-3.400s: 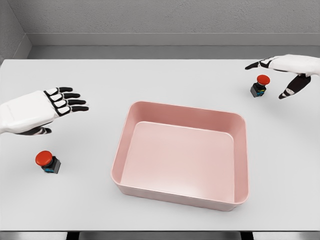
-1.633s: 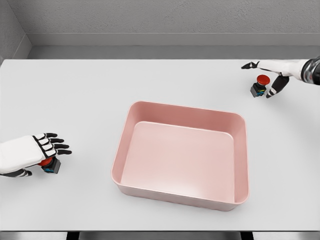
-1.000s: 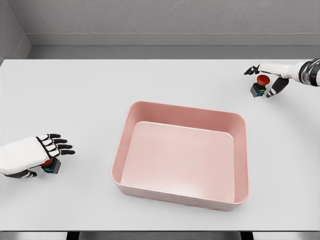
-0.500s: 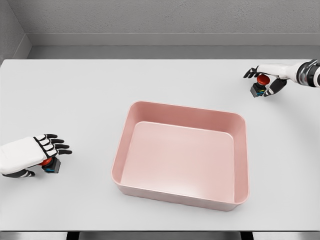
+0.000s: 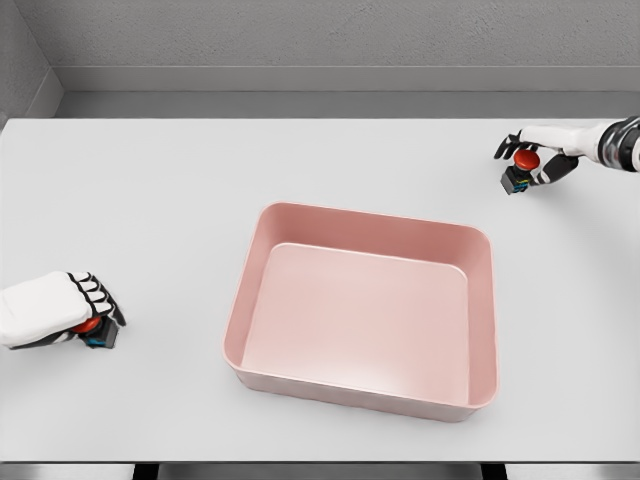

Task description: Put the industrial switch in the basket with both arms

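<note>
A pink basket (image 5: 245, 300) sits in the middle of the white table. One industrial switch (image 5: 96, 332), red button on a black base, lies at the left near the front edge; my left hand (image 5: 90, 306) covers it from above with fingers curled down around it. A second switch (image 5: 520, 170) stands at the far right. My right hand (image 5: 535, 155) is closed around its red cap, thumb on one side and fingers on the other. Both switches rest on the table.
The white table (image 5: 300, 170) stretches wide around the basket. A grey wall (image 5: 320, 60) runs behind the table's far edge.
Earlier both hands hovered open near the switches. Each came down over its switch, and in the last half second the fingers of the left curled down around its switch.
</note>
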Motion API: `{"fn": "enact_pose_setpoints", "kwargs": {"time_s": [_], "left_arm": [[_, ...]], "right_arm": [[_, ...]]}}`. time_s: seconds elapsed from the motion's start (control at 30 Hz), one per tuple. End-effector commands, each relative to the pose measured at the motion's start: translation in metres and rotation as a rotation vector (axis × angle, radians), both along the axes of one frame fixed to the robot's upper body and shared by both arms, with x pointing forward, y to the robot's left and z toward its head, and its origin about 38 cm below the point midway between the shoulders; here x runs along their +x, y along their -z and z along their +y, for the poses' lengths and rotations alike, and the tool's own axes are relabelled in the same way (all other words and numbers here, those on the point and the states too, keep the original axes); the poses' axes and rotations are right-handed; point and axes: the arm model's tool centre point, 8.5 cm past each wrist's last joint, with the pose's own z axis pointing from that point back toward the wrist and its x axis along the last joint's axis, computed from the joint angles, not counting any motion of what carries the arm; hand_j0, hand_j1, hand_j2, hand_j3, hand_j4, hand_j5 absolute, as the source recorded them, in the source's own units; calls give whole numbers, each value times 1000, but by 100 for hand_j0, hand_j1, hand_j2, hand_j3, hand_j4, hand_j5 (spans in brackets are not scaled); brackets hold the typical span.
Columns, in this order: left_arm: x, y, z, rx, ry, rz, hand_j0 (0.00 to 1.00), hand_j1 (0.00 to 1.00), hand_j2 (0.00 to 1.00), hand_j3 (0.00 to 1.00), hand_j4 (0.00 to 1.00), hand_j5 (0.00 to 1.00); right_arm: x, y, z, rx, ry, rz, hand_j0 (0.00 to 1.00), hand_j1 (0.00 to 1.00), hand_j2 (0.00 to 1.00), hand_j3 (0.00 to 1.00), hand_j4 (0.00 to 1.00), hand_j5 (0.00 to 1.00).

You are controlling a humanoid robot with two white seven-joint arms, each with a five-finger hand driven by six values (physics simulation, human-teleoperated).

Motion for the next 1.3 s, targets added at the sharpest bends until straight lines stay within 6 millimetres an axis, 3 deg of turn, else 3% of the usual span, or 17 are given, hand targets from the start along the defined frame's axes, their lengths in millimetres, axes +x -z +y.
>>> {"fn": "enact_pose_setpoints", "kwargs": {"time_s": [0.0, 0.07, 0.23, 0.53, 0.8, 1.27], "left_arm": [[-1, 2, 0, 17, 7, 3, 48, 48, 48, 48, 48, 48], [-1, 2, 1, 18, 7, 3, 42, 42, 42, 42, 42, 42], [2, -5, -2, 9, 14, -15, 40, 40, 40, 40, 40, 40], [9, -30, -19, -13, 66, -82, 40, 40, 40, 40, 40, 40], [21, -50, -21, -22, 69, -142, 40, 40, 40, 40, 40, 40], [31, -65, -25, -38, 73, -193, 41, 41, 41, 41, 41, 41]], "right_arm": [[0, -1, 0, 4, 1, -2, 70, 70, 70, 70, 70, 70], [0, -1, 0, 4, 0, 0, 69, 69, 69, 69, 69, 69], [0, 1, 1, -2, -5, 4, 64, 64, 64, 64, 64, 64], [1, -1, 9, 3, -28, 0, 58, 58, 58, 58, 58, 58], [2, -5, 11, 6, -46, -4, 54, 54, 54, 54, 54, 54], [3, -14, 17, 18, -95, -15, 48, 48, 48, 48, 48, 48]]}}
